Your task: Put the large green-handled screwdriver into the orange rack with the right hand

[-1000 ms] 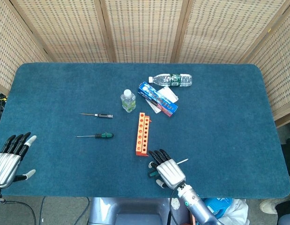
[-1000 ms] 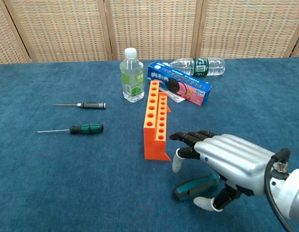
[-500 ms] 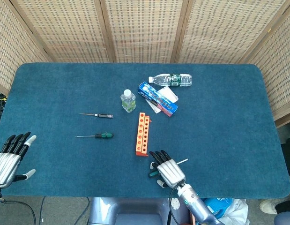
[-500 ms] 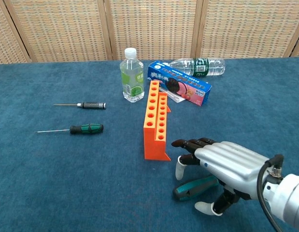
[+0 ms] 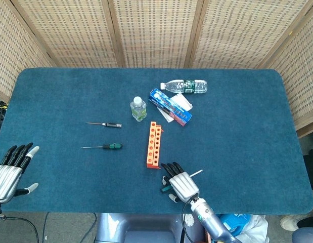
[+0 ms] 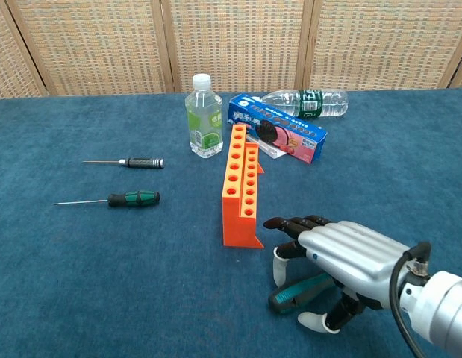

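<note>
The right hand [image 6: 342, 257] curls over the large green-handled screwdriver [image 6: 299, 291] lying on the table near the orange rack [image 6: 242, 195] — grip uncertain, lift and insertion remaining.

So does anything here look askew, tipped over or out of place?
Only mildly. The clear water bottle lies on its side at the far end, and the blue box sits askew over a white packet, while the small bottle stands upright. The orange rack stands upright. Nothing looks spilled or damaged.
</note>
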`<state>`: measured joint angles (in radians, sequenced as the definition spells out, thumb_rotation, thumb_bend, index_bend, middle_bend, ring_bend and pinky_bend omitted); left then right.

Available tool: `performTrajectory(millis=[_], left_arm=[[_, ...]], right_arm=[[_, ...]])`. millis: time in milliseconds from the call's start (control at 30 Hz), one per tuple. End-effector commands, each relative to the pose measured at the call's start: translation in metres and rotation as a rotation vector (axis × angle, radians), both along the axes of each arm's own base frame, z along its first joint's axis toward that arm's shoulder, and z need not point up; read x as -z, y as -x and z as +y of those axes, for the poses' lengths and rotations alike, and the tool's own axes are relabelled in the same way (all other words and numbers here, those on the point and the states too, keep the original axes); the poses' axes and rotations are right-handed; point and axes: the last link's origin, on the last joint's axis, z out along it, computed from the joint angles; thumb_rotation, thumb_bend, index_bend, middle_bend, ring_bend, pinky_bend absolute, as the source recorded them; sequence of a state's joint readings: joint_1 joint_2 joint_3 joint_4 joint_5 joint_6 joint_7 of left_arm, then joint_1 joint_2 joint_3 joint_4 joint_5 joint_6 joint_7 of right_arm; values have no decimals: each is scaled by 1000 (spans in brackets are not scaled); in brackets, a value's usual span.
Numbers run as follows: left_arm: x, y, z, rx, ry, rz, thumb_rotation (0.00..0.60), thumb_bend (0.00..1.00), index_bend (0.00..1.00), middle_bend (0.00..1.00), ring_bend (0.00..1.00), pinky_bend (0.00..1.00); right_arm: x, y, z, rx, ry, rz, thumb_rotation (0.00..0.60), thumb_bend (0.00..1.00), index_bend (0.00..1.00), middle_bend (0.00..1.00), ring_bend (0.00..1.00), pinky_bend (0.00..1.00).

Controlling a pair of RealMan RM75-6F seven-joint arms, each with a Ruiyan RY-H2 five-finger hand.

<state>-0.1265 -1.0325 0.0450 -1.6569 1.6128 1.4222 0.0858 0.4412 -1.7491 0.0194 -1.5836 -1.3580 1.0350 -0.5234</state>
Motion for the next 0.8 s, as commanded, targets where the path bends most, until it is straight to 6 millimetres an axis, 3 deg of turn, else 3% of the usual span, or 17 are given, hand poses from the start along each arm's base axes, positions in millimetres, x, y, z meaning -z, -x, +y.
performTrajectory(millis=[33,367,800], left_arm=[[0,0,0,0,0,0,600,0,0,0,0,0],[0,0,0,1,0,-5,600,0,0,0,0,0],[0,0,0,0,3,-9,600,0,0,0,0,0]], right_arm=[[0,-1,0,0,2,-6,600,256,474,0,0,0],[0,1,-1,15,7,-16,600,257,577,39,0,0],[0,1,-2,11,14,-16,600,259,611,71,0,0]])
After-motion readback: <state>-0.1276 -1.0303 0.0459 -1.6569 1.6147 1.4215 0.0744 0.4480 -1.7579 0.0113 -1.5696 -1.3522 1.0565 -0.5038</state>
